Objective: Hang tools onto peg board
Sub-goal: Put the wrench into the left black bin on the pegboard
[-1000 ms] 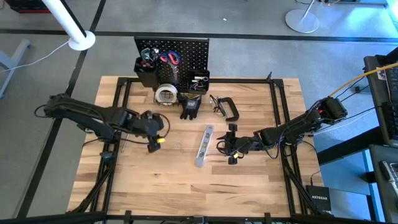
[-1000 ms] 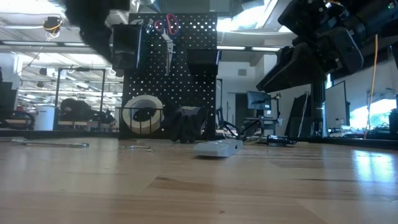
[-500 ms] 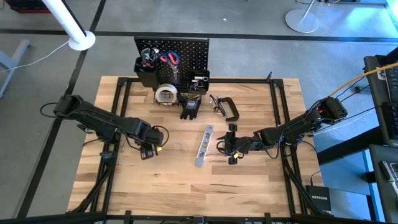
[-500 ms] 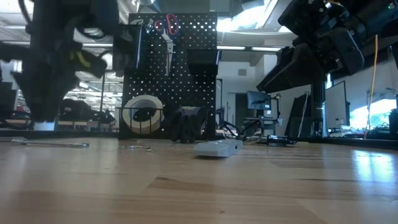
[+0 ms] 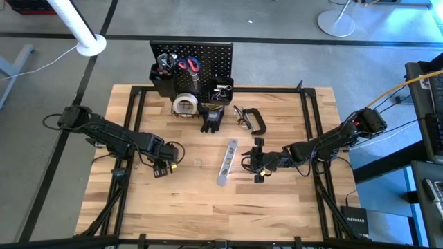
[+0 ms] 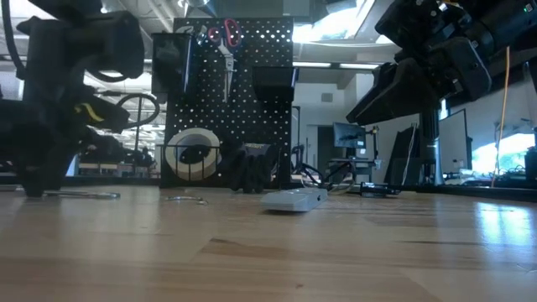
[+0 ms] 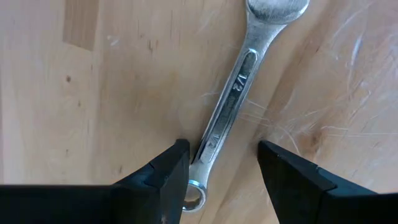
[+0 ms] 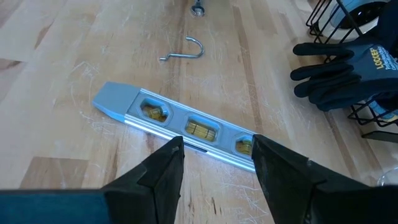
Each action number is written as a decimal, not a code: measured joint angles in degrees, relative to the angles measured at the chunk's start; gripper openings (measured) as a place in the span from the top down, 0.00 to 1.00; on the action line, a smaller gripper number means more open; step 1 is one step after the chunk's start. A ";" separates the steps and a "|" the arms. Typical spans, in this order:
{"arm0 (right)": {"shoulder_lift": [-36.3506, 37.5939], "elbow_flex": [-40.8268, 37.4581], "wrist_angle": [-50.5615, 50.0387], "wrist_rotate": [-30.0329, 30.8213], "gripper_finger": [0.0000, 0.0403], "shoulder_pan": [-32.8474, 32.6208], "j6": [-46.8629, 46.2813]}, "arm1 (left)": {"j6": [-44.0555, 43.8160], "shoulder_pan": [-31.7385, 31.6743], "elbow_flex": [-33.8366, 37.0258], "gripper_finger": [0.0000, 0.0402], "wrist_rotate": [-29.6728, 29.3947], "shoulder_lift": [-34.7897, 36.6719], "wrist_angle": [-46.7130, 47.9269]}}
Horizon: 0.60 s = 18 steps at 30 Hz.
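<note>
A silver wrench point(image 7: 231, 102) lies flat on the wooden table point(image 5: 277, 200), left of centre, with the left gripper point(image 7: 222, 168) low over it — fingers spread, straddling its shank, gripping nothing. Right of it lies the level point(image 8: 186, 127), the right gripper point(image 8: 214, 158) open just beside it. At the far edge stands the peg board point(image 5: 211, 59), gloves point(image 8: 348, 71) at its foot.

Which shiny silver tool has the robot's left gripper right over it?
The wrench. The left gripper has a finger on each side of its handle, while the silver level lies farther right, by the right gripper.
</note>
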State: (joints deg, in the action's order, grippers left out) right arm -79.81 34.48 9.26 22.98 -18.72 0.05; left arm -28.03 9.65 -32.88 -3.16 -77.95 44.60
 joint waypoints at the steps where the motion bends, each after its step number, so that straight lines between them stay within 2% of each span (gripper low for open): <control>1: 0.00 0.00 -0.01 0.01 0.52 0.00 0.01 | -0.02 0.00 0.29 0.55 0.04 0.00 -0.19; 5: 0.00 0.00 -0.07 0.03 0.52 0.00 0.01 | 0.39 0.00 1.10 0.55 0.06 0.00 -0.82; 8: 0.00 0.00 -0.07 0.03 0.52 0.00 0.01 | 1.40 0.00 1.33 0.59 0.22 0.02 -1.52; 18: 0.00 0.00 -0.11 0.05 0.52 0.00 0.01 | 4.49 0.05 1.42 0.87 1.17 -0.04 -2.66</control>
State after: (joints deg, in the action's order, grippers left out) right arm -79.81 34.48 9.15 23.03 -18.72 0.05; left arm -23.54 9.70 -31.46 -1.99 -78.00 41.94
